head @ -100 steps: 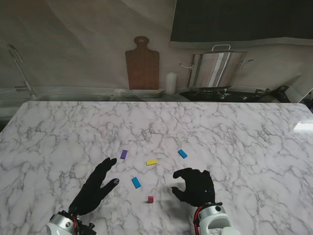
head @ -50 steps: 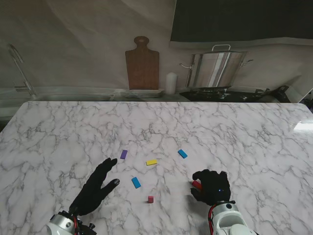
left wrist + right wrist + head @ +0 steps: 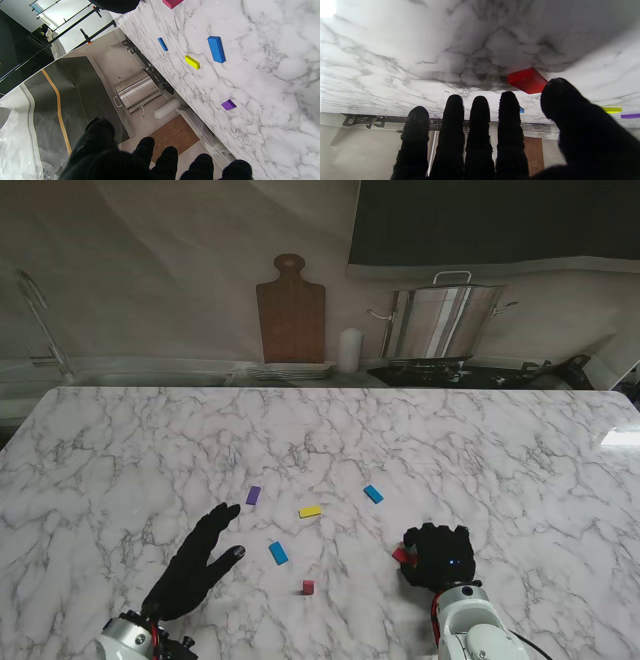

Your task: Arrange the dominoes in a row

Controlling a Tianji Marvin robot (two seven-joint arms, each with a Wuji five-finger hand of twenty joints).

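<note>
Stand view: white marble counter [image 3: 480, 450] with grey veining, pale wall behind. At the back stood a wooden cutting board [image 3: 291, 310], a white candle [image 3: 348, 350], a steel stockpot [image 3: 440, 320] on a dark stove, and a stack of plates [image 3: 290, 370]. Dominoes were scattered mid-counter: purple domino [image 3: 253, 495], yellow domino [image 3: 310, 511], far blue domino [image 3: 373, 493], near blue domino [image 3: 278, 553], and a small dark-red domino [image 3: 308, 587] nearest to me. Left hand [image 3: 195, 565] hovered open, fingers spread, holding nothing, just left of the near blue domino. Right hand [image 3: 437, 556] was curled, with a red domino [image 3: 403, 556] at its thumb side; whether it was actually gripped, cannot tell. No readable writing.

Left wrist view: black-gloved fingers [image 3: 147, 150] splayed, nothing between them. Near blue domino [image 3: 216, 49], yellow domino [image 3: 192, 62], far blue domino [image 3: 162, 44] and purple domino [image 3: 228, 105] lay flat and the dark-red domino [image 3: 172, 2] stood on end, all well apart. Stockpot [image 3: 137, 91], candle [image 3: 167, 108] and cutting board [image 3: 175, 135] showed beyond the counter edge.

Right wrist view: four fingers [image 3: 480, 130] extended side by side, thumb apart. Red domino [image 3: 527, 80] sat on the counter [image 3: 420, 50] by the thumb tip; contact unclear, picture blurred.
</note>
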